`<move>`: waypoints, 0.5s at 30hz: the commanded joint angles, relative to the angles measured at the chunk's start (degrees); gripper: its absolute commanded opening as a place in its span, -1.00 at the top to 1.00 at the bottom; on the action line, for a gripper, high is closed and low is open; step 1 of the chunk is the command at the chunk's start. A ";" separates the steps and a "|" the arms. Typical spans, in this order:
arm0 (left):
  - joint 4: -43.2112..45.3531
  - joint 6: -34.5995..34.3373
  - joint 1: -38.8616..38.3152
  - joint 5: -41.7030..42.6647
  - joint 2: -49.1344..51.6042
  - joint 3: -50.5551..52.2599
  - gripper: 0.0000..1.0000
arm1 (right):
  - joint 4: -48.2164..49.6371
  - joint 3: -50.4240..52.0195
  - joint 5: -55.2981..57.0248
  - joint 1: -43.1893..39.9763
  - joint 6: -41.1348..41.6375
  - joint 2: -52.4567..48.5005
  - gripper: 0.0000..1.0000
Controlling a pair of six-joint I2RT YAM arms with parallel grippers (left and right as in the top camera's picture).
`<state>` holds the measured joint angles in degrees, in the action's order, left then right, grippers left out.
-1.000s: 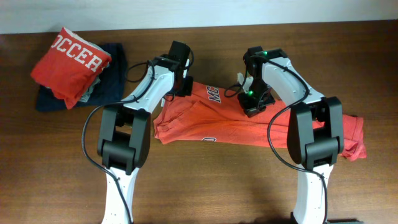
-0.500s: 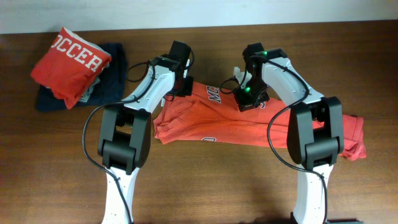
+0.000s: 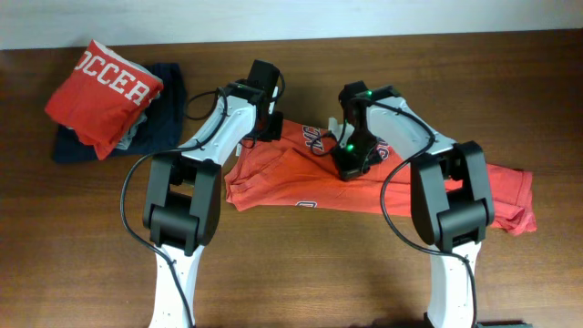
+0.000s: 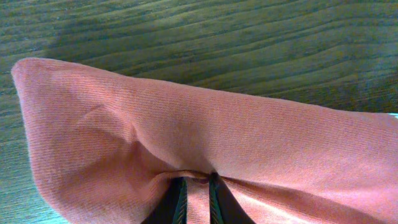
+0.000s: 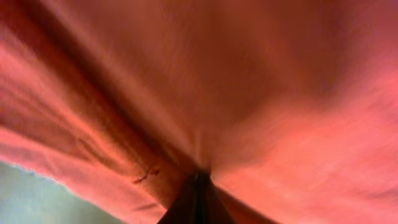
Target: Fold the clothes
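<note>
The coral-red T-shirt [image 3: 291, 182] lies in a long rumpled band across the middle of the wooden surface [image 3: 319, 273], running from beside the left arm out past the right arm's base, with white lettering showing near its upper edge.

The left arm reaches forward from its base, elbow bent outward and forearm angled in toward the shirt. The left gripper [image 3: 271, 134] is down at the shirt's upper left edge. In the left wrist view, its jaws are nearly closed on a pinch of T-shirt [image 4: 217, 137] fabric, the left gripper [image 4: 198, 190] drawing small creases toward the grip, with bare surface [image 4: 249, 37] beyond the cloth edge.

The right arm arches forward and curls back inward, so the right gripper [image 3: 344, 168] sits over the shirt's middle, near the lettering. In the right wrist view, the jaws of the right gripper [image 5: 199, 186] are fully closed on the T-shirt [image 5: 249, 93], whose folds fan out from the grip and fill almost the whole view.

At the far left corner, a folded red garment [image 3: 100, 87] with white letters rests on a dark navy garment [image 3: 168, 114], well apart from the T-shirt.
</note>
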<state>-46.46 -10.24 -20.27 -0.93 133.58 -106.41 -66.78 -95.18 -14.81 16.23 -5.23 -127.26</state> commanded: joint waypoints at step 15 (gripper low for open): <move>-0.33 0.94 0.83 -0.81 0.66 -1.22 0.72 | -7.54 -0.07 -1.40 0.20 0.22 2.08 0.92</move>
<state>-46.48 -10.07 -20.16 -0.91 133.58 -106.41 -75.16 -94.96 -16.60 16.49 -4.93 -127.26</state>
